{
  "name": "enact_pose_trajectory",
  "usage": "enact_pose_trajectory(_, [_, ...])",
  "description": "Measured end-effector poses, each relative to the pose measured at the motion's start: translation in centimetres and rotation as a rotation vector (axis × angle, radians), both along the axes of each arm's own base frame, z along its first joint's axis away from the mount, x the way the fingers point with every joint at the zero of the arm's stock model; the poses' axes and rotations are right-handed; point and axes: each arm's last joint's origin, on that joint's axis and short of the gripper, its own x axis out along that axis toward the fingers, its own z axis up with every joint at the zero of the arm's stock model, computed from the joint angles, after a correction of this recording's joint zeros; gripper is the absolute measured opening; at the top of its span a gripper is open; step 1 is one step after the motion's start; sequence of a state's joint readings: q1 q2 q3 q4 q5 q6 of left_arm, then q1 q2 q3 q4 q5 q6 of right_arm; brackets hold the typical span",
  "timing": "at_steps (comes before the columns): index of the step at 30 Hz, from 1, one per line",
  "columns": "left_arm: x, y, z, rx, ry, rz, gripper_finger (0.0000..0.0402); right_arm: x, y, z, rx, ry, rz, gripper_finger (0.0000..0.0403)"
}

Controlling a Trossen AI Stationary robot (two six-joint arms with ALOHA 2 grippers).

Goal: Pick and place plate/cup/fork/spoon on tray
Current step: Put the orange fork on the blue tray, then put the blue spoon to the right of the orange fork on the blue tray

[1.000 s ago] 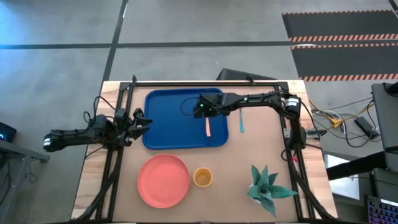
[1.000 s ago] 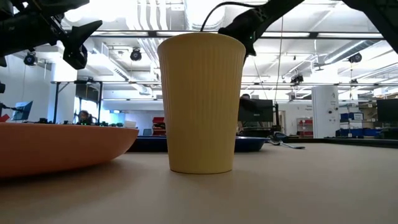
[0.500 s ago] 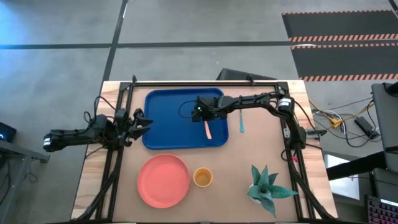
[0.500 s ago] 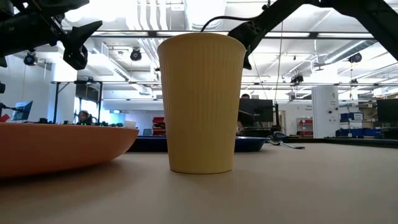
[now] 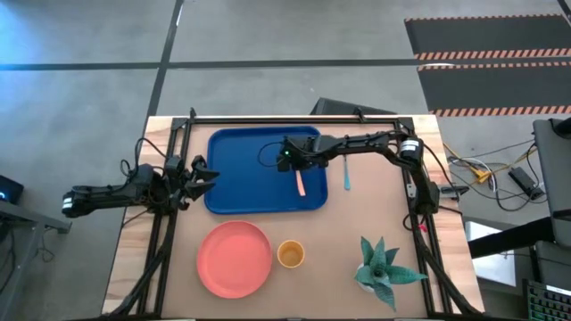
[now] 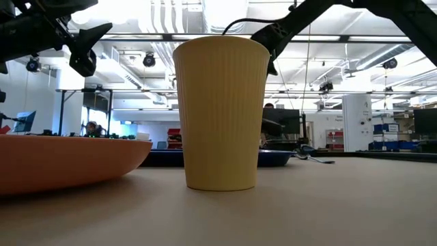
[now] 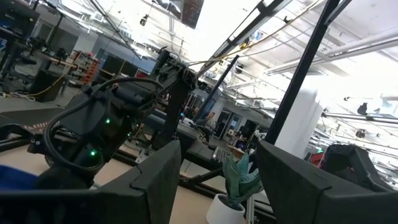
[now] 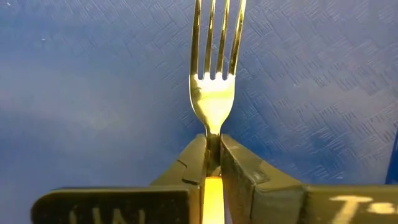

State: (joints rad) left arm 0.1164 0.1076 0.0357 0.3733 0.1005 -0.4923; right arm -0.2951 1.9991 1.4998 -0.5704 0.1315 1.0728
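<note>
I have the right pincer point(image 8: 212, 163) clenched on the fork point(image 8: 214, 93) at its neck, low over the blue tray point(image 5: 241, 169), ready to lay it flat inside. The left pincer point(image 5: 203, 175) waits released beside the tray. Spoon point(image 5: 346, 174), plate point(image 5: 234, 259), cup point(image 5: 290, 254) and a potted plant point(image 5: 382, 266) sit on the bench, clear of my path.

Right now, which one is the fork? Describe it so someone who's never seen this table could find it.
Find the big blue tray at the table's far side. The fork is over its right part, its neck pinched in the right pincer. Its thin orange handle sets it apart from the teal-handled spoon lying just off the tray's right edge.
</note>
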Motion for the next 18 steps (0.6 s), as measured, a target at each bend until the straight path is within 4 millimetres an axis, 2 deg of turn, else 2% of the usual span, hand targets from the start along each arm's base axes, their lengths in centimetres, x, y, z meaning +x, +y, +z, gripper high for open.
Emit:
enact_pose_trajectory(10, [0.0, 0.0, 0.0, -0.001, 0.0, -0.001, 0.0194, 0.4, -0.1, 0.6, -0.023, -0.014, 0.04, 0.0077])
enact_pose_trajectory(14, [0.0, 0.0, 0.0, 0.0, -0.001, -0.001, 0.0194, 0.2, -0.2, 3.6, -0.062, -0.017, 0.12, 0.0081])
enact_pose_trajectory(18, [0.0, 0.0, 0.0, -0.002, 0.001, -0.001, 0.0194, -2.2, -0.1, 7.6, -0.05, 0.089, 0.154, 0.0081])
